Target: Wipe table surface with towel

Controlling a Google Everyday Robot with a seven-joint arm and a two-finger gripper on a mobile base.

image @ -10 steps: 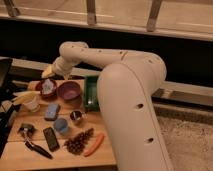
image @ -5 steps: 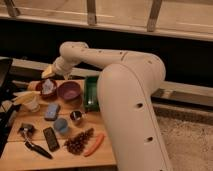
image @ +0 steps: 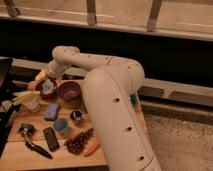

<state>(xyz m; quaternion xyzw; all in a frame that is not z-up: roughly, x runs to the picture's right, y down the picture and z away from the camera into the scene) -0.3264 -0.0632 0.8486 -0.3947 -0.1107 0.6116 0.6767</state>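
Pickup seems the step in hand: the gripper (image: pixel 45 79) hangs at the back left of the surface (image: pixel 60 159), well above a red bowl (image: pixel 44 92) holding a pale crumpled thing, likely the towel (image: pixel 48 86). The gripper is open. Next it probably needs a firm hold on the cloth and a lift clear. Wiping looks awkward: a purple bowl (image: pixel 69 91), white cup (image: pixel 31 102), blue sponge (image: pixel 51 111), phone (image: pixel 50 138), pine cone (image: pixel 77 142) and carrot (image: pixel 91 148) crowd the wood.

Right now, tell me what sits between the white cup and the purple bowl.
The red bowl, seen in the camera view; the tool is well above it.
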